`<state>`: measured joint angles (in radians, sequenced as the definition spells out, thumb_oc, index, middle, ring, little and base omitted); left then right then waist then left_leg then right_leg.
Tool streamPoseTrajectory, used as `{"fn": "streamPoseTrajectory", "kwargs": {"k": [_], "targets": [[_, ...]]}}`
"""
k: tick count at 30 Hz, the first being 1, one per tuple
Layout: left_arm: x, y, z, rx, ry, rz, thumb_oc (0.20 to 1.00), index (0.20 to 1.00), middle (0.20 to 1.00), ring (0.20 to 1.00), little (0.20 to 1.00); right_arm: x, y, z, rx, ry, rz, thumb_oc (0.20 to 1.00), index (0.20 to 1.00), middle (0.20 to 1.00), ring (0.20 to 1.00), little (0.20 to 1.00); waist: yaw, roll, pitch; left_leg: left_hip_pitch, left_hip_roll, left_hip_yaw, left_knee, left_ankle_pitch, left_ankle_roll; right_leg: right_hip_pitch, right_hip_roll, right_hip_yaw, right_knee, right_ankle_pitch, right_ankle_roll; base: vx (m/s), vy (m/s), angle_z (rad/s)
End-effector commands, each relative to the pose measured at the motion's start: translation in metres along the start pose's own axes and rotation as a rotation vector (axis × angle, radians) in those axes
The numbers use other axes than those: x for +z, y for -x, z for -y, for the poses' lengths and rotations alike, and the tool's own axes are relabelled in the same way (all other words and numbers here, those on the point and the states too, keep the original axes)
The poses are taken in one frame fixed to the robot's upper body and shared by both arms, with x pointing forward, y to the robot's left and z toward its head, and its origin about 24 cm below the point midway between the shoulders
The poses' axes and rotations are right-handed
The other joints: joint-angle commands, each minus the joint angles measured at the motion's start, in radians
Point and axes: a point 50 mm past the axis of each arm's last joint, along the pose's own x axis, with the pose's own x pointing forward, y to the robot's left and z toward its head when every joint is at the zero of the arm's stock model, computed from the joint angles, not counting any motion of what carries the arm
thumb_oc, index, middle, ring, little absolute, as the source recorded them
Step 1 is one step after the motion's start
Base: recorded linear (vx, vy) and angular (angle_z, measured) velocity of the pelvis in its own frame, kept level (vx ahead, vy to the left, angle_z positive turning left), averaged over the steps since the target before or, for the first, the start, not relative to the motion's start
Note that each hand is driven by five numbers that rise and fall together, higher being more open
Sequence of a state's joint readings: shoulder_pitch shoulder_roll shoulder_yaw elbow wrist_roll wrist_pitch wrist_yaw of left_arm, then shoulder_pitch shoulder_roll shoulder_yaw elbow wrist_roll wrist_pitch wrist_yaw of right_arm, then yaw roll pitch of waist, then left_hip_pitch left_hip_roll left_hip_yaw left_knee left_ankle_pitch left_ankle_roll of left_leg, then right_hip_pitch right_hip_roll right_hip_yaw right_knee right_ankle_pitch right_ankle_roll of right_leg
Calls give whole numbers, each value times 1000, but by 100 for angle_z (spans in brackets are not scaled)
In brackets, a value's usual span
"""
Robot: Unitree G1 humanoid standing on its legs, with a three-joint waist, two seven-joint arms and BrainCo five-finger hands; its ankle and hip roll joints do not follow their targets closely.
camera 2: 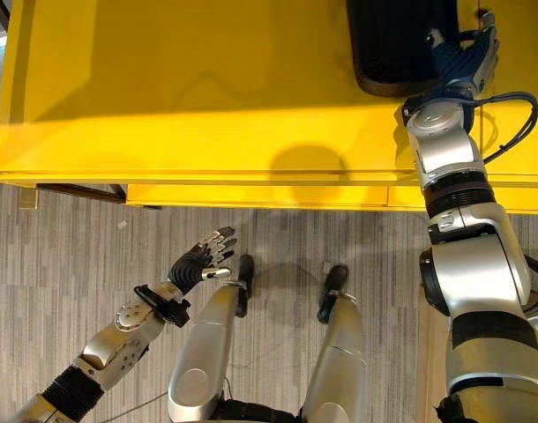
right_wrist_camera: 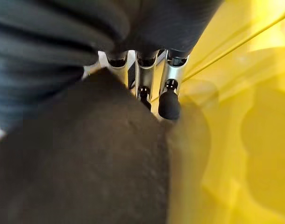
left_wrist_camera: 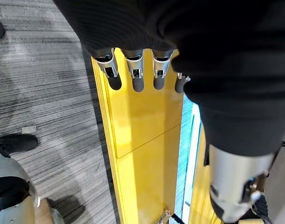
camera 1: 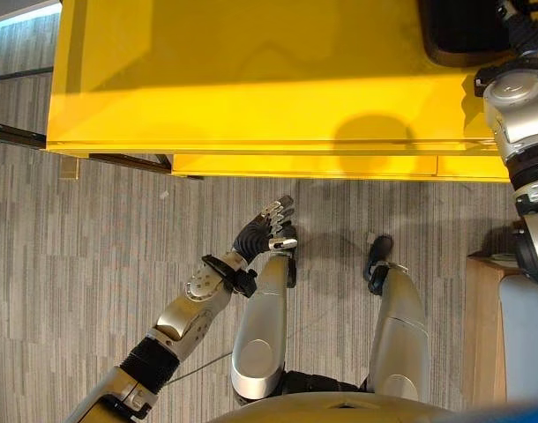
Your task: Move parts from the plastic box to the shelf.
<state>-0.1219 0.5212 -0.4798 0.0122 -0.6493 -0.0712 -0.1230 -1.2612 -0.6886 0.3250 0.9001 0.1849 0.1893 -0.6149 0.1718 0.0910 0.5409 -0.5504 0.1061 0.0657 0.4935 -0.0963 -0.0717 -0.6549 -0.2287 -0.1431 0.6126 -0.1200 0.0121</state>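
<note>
Right eye view had your right hand (camera 2: 463,55) at the near right edge of the black shallow plastic box (camera 2: 401,44) on the yellow metal shelf top (camera 2: 207,88), fingers curled over the rim; whether they pinched it you could not tell. The box looked stiff, light and smooth, best taken by its rim. Your left hand (camera 2: 203,258) hung open and empty below the shelf edge.

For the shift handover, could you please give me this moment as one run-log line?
left hand: open, over floor, holds nothing | right hand: on yellow shelf beside black part, grip unclear
</note>
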Motion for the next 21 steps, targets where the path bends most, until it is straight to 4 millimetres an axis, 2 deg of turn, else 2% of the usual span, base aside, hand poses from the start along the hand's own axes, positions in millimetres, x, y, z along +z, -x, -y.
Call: {"fn": "streamPoseTrajectory", "kwargs": {"k": [1, 6, 13, 14, 15, 21], "targets": [[3, 11, 21, -116, -21, 24, 1000, 1000, 1000, 1000, 1000, 7, -12, 19, -25, 18, 14, 1000, 1000, 1000, 1000, 1000, 9, 32, -21, 14, -1, -7, -11, -45, 25, 67, 11, -26, 151, -170, 18, 17, 51, -2], [4, 9, 20, -110, -12, 14, 1000, 1000, 1000, 1000, 1000, -1, -9, 19, -70, 18, -14, 1000, 1000, 1000, 1000, 1000, -4, 33, -21, 28, -1, 4, -11, -53, 26, 76, 12, -20, 143, -169, 21, 9, 15, -3], [1, 8, 24, -121, -15, -3, 1000, 1000, 1000, 1000, 1000, 1, -2, 10, -52, -18, 24, 1000, 1000, 1000, 1000, 1000, -13, 35, -21, 45, -1, 11, -24, -54, 26, 89, 13, -14, 125, -162, 27, 0, 0, 0], [0, 8, 23, -117, -14, -3, 1000, 1000, 1000, 1000, 1000, 1, -1, 9, -49, -24, 32, 1000, 1000, 1000, 1000, 1000, -15, 35, -21, 52, 0, 14, -29, -52, 26, 94, 14, -13, 120, -161, 27, -93, 17, -1], [2, 6, 23, -115, -13, 5, 1000, 1000, 1000, 1000, 1000, 4, 1, 8, -53, -33, 46, 1000, 1000, 1000, 1000, 1000, -16, 36, -21, 40, 5, 22, -42, -26, 32, 81, 16, -21, 106, -134, 20, -90, 13, 0], [-3, 7, 22, -76, -30, -30, 1000, 1000, 1000, 1000, 1000, -2, 9, 2, -18, -141, 36, 1000, 1000, 1000, 1000, 1000, -29, 33, -21, 77, 6, 31, -64, -21, 31, 114, 15, -16, 80, -126, 25, -17, 7, -2]]}}
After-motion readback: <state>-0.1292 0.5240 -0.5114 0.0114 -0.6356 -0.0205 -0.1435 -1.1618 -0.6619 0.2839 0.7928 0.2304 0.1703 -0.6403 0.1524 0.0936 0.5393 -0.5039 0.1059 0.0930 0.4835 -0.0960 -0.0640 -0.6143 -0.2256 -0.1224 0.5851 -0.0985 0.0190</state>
